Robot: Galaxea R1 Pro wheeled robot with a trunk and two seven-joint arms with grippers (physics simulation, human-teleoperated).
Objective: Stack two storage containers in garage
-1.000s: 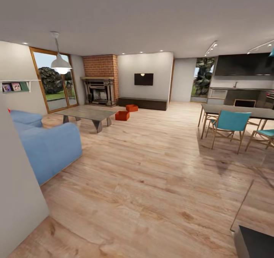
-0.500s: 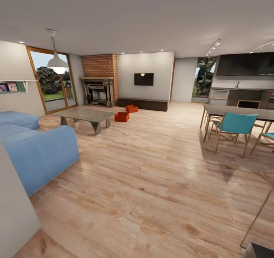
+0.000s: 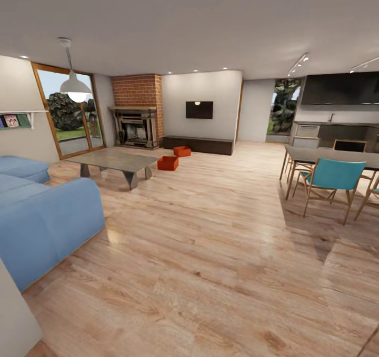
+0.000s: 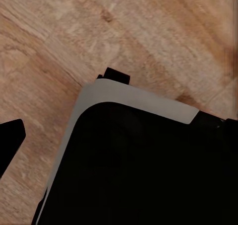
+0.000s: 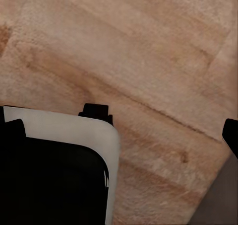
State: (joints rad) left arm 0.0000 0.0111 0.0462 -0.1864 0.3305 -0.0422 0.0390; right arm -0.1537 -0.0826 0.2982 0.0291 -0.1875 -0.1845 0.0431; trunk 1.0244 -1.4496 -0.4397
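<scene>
Your sofa [image 3: 42,225] and dining tabletop [image 3: 337,156] run off the picture's edges. The two storage containers [image 3: 168,162] sit too far off to show their insides.

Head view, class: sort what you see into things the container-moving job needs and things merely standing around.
Belongs to the job:
- nearer storage container, on the wood floor by the coffee table
- farther storage container, near the low dark TV unit

Just standing about:
- blue sofa
- coffee table
- fireplace
- wall TV
- teal chair
- pendant lamp
</scene>
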